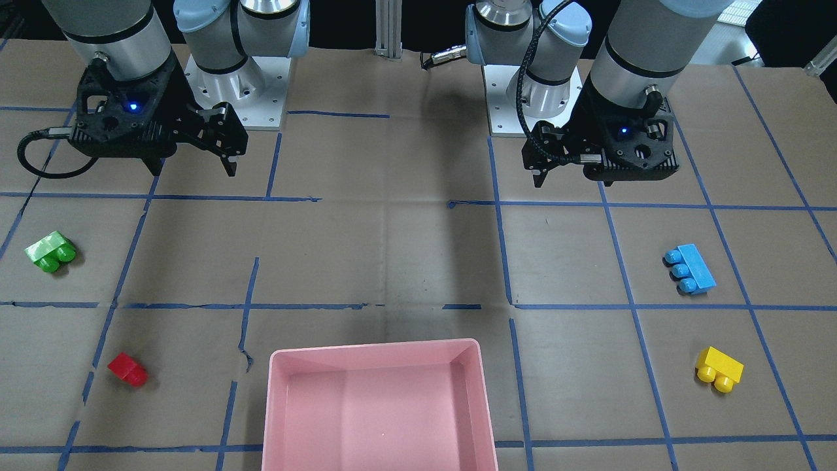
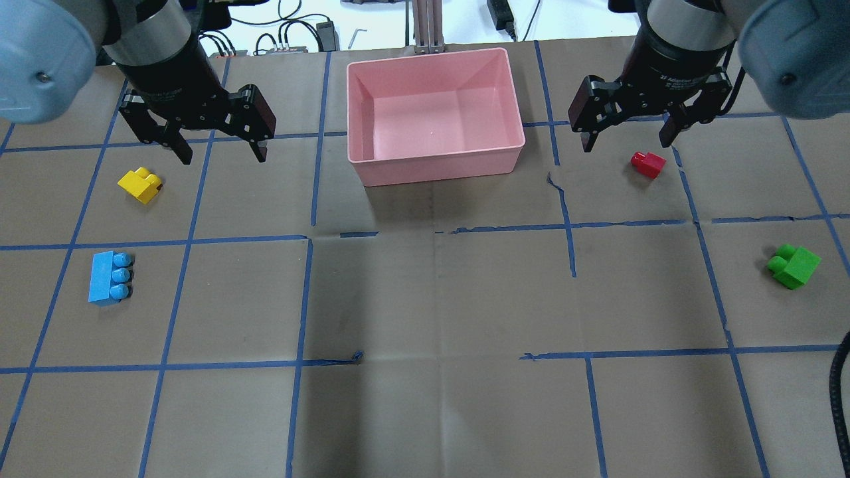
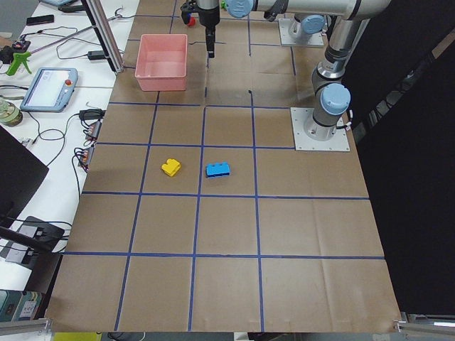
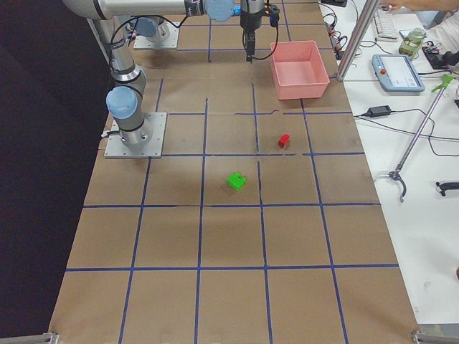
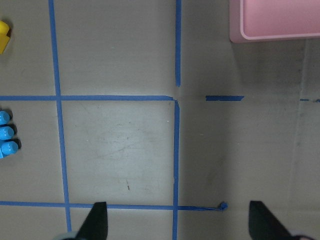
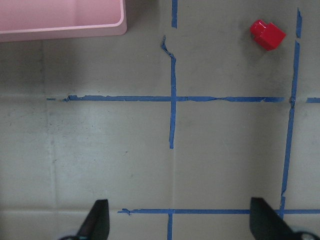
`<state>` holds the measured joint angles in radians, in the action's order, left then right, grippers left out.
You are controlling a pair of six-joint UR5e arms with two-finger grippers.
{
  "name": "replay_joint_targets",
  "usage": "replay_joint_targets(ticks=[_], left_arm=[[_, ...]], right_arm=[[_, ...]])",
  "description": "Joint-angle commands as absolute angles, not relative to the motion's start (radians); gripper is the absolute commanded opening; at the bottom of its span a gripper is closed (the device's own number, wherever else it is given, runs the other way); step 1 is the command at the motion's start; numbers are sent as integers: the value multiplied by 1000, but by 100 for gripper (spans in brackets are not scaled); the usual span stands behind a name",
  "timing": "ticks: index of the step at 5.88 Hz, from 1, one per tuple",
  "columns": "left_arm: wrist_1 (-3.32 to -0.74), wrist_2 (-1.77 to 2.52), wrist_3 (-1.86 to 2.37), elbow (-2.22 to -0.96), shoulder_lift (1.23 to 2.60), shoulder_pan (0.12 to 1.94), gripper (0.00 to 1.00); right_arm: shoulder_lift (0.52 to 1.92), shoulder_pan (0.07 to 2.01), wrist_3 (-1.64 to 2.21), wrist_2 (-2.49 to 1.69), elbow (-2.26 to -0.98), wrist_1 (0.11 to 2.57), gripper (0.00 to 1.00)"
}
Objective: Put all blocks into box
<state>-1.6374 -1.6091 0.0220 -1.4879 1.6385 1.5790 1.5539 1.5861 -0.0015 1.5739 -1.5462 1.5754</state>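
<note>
By far edge, mid, box sits empty; left gripper wide for yellow block, blue block; right gripper wide for red block, green block.

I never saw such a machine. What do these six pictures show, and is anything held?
Two robot arms stand at a brown table, photographed at once by six cameras: one facing the robot, one behind it looking down, one at each table end, one on each wrist. The left gripper and right gripper are two-finger claws, both open, holding nothing. Four studded plastic toy bricks lie on the table: a yellow brick and a light-blue brick on the robot's left, a red brick and a green brick on its right. The shallow pink plastic tray is empty.
</note>
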Motion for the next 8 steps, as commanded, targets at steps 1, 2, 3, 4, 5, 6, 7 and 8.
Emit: replay_joint_targets(ticks=[1, 2, 3, 4, 5, 6, 7, 8], left_arm=[[-1641, -1606, 29, -1488, 1637, 1575, 99], [-1643, -1605, 15, -1486, 1629, 1533, 99], [-1643, -1600, -50, -1489, 1649, 1464, 99], [-1637, -1601, -99, -1499, 1666, 1359, 99], [-1612, -1606, -122, -1540, 1707, 1221, 99], [-1471, -1609, -215, -1607, 1729, 1106, 97], [-1331, -1609, -336, -1709, 1732, 1048, 97], [-1145, -1606, -453, -1814, 1758, 966, 97]], right_arm=[[1554, 1586, -2, 1574, -1546, 1575, 100], [1554, 1586, -2, 1574, -1546, 1575, 100], [1554, 1586, -2, 1574, -1546, 1575, 100], [1554, 1586, -2, 1574, -1546, 1575, 100], [1554, 1586, -2, 1574, -1546, 1575, 100], [1554, 1586, -2, 1574, -1546, 1568, 100], [1555, 1585, -2, 1577, -1546, 1550, 100], [1551, 1566, -5, 1583, -1539, 1517, 100]])
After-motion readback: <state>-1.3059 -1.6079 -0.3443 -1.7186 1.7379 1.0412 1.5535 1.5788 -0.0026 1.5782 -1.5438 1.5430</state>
